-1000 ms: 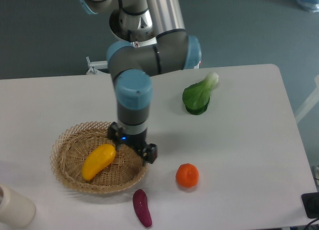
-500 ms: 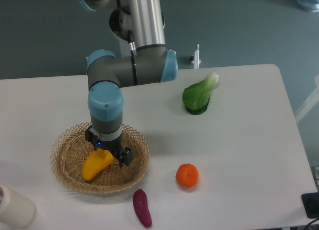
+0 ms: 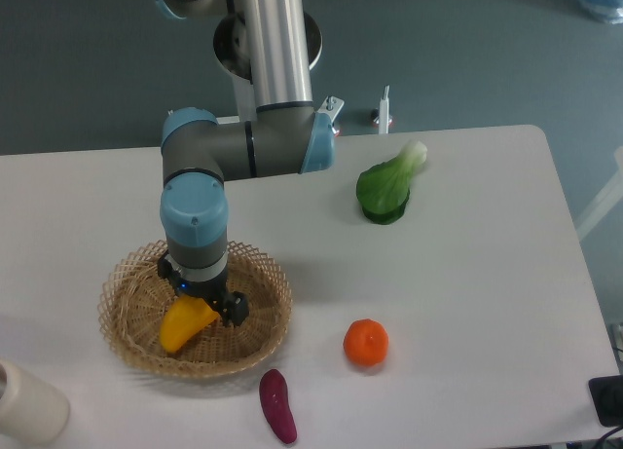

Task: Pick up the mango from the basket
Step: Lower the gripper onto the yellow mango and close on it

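Note:
The mango (image 3: 184, 325), a yellow-orange elongated fruit, lies in the pale woven wicker basket (image 3: 127, 318) at the front left of the white table. My gripper (image 3: 201, 301) points straight down into the basket, right over the mango's upper right end. The fingers are open, but I cannot see whether they touch the fruit. The arm reaches down from the back of the table.
A round orange fruit (image 3: 366, 342) lies right of the basket. A small purple eggplant (image 3: 277, 405) lies at the front edge. A green bok choy (image 3: 387, 187) sits at the back right. A white cylinder (image 3: 24, 402) stands at the front left corner.
The arm has swung left, from the basket's right rim to over the mango, and lowered a little. The mango and the other things have not moved.

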You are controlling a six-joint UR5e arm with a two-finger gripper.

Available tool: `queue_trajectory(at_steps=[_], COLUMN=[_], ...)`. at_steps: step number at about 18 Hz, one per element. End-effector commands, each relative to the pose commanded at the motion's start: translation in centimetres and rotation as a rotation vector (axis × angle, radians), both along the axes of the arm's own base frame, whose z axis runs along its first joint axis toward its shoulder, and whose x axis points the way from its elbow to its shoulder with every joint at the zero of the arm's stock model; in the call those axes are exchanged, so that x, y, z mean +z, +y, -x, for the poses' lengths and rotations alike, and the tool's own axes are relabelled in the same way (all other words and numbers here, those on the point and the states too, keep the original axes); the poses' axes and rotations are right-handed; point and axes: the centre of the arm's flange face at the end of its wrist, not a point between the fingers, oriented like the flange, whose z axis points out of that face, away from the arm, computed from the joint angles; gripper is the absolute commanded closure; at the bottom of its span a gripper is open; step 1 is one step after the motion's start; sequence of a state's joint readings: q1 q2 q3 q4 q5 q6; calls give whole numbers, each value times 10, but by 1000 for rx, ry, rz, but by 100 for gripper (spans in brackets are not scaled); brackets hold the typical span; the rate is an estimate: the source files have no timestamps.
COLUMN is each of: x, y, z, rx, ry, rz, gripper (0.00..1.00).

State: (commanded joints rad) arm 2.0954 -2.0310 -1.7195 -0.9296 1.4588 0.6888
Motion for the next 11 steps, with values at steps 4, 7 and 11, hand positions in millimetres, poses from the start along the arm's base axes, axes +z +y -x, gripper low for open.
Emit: queue_trajectory(at_steps=[4,7,11], x=[-10,-16,-18], y=[3,4,5], z=[-9,-12,-13], rx=[-19,-21,-1], ry=[14,15,16], rz=[25,39,43], gripper=[0,0,0])
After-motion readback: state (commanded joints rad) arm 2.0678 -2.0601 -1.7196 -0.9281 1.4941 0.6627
